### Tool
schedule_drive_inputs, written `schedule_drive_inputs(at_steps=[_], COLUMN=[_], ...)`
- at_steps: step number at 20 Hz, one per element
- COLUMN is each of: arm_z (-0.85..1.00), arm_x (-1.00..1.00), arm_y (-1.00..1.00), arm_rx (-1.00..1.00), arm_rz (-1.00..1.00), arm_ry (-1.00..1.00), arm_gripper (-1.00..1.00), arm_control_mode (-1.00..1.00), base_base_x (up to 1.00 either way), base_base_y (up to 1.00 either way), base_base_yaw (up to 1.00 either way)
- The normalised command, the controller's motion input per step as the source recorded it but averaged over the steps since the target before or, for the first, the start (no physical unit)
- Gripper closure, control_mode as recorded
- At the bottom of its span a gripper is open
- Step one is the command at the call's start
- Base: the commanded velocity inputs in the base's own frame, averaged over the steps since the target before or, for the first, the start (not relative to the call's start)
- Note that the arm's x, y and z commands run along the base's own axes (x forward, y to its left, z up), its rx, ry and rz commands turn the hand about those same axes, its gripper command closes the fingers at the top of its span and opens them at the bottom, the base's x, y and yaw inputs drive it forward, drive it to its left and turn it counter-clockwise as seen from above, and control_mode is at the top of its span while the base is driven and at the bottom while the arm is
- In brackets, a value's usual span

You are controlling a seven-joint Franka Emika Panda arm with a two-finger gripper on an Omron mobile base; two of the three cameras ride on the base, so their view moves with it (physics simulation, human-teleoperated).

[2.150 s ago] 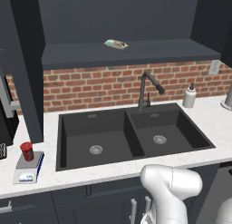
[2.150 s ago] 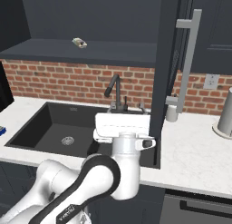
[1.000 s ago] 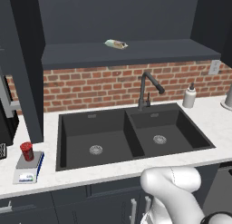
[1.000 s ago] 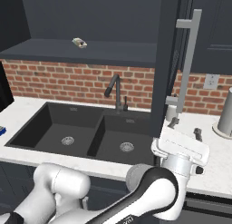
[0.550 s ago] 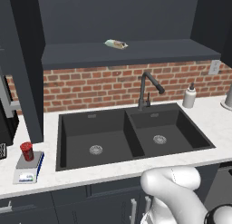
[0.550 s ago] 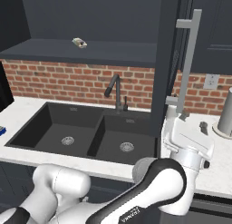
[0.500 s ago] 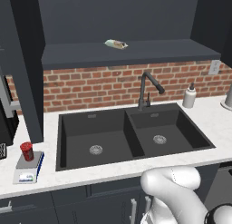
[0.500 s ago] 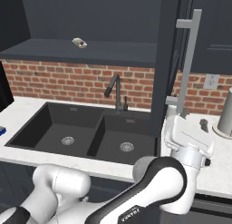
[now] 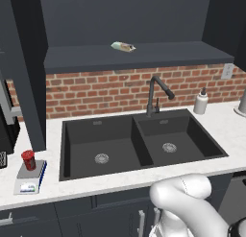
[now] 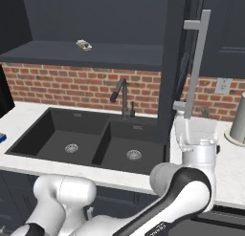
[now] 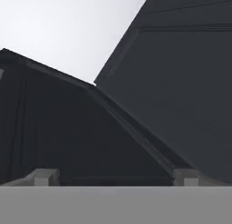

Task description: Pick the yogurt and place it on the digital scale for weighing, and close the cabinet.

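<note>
Claw (image 10: pixel 191 130), spread wide, has swung right to the cabinet (image 10: pixel 174 58) door; yogurt (image 9: pixel 28 159) unmoved on scale (image 9: pixel 30 178).

Nothing here can be read. The yogurt (image 9: pixel 28 159) has a dark patterned label, too small to make out. The digital scale (image 9: pixel 30 179) has a small front display, its figures too tiny to tell. Dark lettering on the robot's forearm (image 10: pixel 154 228) is illegible.

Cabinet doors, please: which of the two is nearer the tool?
The open right door, edge-on, with the long silver handle. The tool rises just below that handle; the left door stands far off, above the scale.
</note>
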Motion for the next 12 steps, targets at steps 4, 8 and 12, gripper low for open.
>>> schedule_drive_inputs(at_steps=[4,8,12], arm_z=[0.12,0.35,0.50], arm_x=[-0.10,0.00,0.24], arm_y=[0.97,0.96,0.98], arm_rx=[-0.21,-0.24,-0.21], arm_rz=[0.47,0.51,0.46], arm_ry=[-0.45,-0.51,-0.36], arm_gripper=[-1.00,-1.00,-1.00], arm_control_mode=[-1.00,-1.00,-1.00], base_base_x=[0.00,0.00,0.00], base_base_y=[0.00,0.00,0.00], base_base_yaw=[0.00,0.00,0.00])
